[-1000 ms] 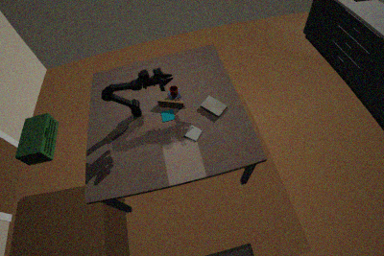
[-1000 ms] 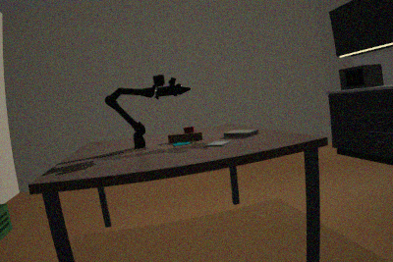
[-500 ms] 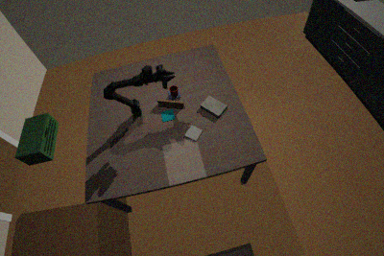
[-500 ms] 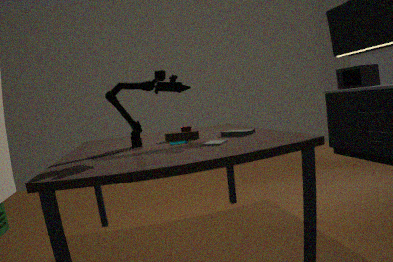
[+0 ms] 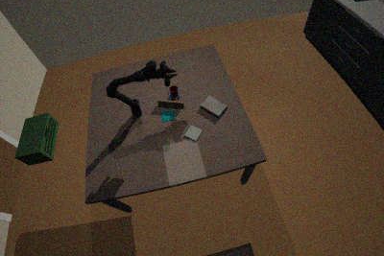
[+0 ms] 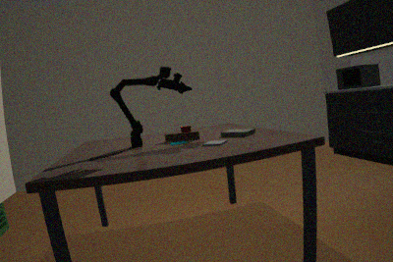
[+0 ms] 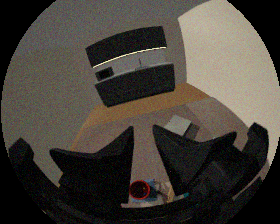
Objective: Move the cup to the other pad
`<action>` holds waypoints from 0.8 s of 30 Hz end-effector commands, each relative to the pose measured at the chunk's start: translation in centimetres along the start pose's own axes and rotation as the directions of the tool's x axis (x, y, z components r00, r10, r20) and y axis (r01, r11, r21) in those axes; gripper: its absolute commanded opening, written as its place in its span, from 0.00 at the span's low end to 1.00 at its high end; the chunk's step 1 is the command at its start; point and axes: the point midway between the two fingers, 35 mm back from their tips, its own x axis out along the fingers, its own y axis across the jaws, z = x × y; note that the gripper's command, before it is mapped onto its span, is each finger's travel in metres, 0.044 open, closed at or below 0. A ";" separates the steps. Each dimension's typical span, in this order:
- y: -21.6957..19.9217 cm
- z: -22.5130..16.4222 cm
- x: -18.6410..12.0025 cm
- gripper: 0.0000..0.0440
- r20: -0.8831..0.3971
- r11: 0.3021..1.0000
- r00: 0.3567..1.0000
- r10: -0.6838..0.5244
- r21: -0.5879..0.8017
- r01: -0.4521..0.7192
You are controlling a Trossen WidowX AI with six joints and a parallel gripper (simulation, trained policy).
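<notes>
Item: red cup (image 5: pixel 174 89) (image 6: pixel 186 129) (image 7: pixel 139 190), upright behind the wooden block (image 5: pixel 171 104) (image 6: pixel 182 136), on the blue pad (image 5: pixel 174 97) (image 7: pixel 152 184); my gripper (image 5: pixel 177 74) (image 6: pixel 191 89) (image 7: pixel 143 128), above it, empty, fingers partly spread; step, pre-grasp: next, widen and descend.

matt, wood-like brown tabletop (image 5: pixel 144 151) (image 6: pixel 172 164), smooth dark plastic-looking arm (image 5: pixel 126 81) (image 6: pixel 127 112) above it, rough wood-like block (image 5: pixel 171 104) (image 6: pixel 182 136) on it, smooth matt dark cabinet (image 5: pixel 336 40) (image 6: pixel 361 120) (image 7: pixel 137 85) well apart from it
</notes>
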 end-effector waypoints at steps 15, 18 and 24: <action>1.9 -1.0 1.8 0.28 -0.212 0.981 0.977 -0.004 0.190 0.045; 2.3 -1.2 2.1 0.28 -0.250 0.973 0.968 -0.004 0.222 0.061; 3.0 -1.9 2.5 0.29 -0.327 0.954 0.945 -0.004 0.281 0.102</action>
